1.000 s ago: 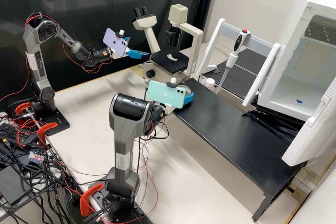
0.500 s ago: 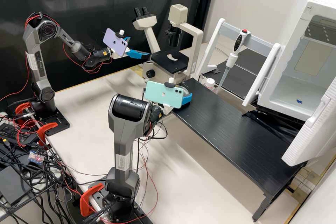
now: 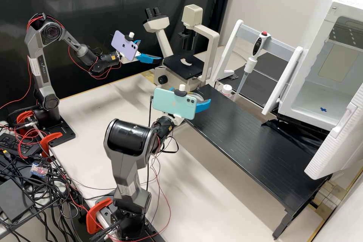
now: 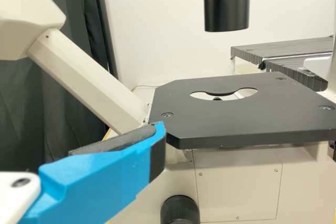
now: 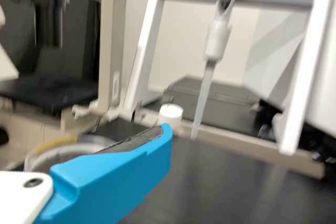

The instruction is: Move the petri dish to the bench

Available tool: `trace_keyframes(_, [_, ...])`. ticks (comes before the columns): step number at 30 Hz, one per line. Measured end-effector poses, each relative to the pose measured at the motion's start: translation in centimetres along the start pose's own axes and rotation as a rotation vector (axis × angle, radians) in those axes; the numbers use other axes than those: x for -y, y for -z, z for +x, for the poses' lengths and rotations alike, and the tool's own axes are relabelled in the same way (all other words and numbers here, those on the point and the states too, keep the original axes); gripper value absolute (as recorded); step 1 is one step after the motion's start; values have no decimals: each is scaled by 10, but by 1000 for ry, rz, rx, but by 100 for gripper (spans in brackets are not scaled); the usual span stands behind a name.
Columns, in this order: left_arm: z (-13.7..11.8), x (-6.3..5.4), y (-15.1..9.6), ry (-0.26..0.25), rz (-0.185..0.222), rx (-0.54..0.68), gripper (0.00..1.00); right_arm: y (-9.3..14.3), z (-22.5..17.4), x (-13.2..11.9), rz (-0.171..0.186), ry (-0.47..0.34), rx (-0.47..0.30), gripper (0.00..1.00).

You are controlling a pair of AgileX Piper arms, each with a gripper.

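Note:
My left gripper [image 3: 150, 50] is open beside the microscope stage [image 3: 183, 66], nothing between its fingers. In the left wrist view, one finger of the left gripper [image 4: 158, 132] lies before the stage [image 4: 236, 114]. The right gripper [image 3: 192, 95] stands open over the black bench's [image 3: 242, 136] near-left end, partly behind its phone. A pale, round, dish-like thing [image 3: 197, 97] sits beside its blue finger. In the right wrist view, that round thing [image 5: 44, 158] is partly behind a finger of the right gripper [image 5: 165, 132]; whether it is the petri dish I cannot tell.
A small white-capped bottle [image 3: 227, 90] stands by the bench's back edge. Behind the bench, a pipette [image 3: 254, 56] hangs on a white stand [image 3: 281, 45]. To the right is an opened white incubator [image 3: 325, 98]. The microscope's upright [image 3: 210, 56] rises close to the right gripper.
The right arm's elbow has dropped and moved left, and its phone has shifted slightly left. Its fingers look wider apart, with a bit of the far one now showing above the phone. The left arm has stayed still.

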Motion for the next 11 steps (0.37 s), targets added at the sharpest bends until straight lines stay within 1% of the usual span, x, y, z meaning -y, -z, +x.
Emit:
trace_keyframes(3, [0, 0, 0, 0, 0, 0, 100, 3, -17, -16, 24, -111, -43, 100])
trace_keyframes(4, [0, 0, 0, 0, 0, 0, 100, 4, -19, -18, 31, -130, -49, 100])
trace_keyframes(5, [0, 0, 0, 0, 0, 0, 100, 5, -24, -24, 44, -174, -68, 100])
trace_keyframes(7, [0, 0, 0, 0, 0, 0, 100, 5, -29, -32, 73, -234, -90, 100])
trace_keyframes(8, [0, 0, 0, 0, 0, 0, 100, 4, -31, -35, 100, -251, -104, 100])
trace_keyframes(10, [0, 0, 0, 0, 0, 0, 100, 0, -33, -39, 128, -273, -105, 100])
trace_keyframes(11, [0, 0, 0, 0, 0, 0, 100, -3, -33, -41, 148, -281, -100, 100])
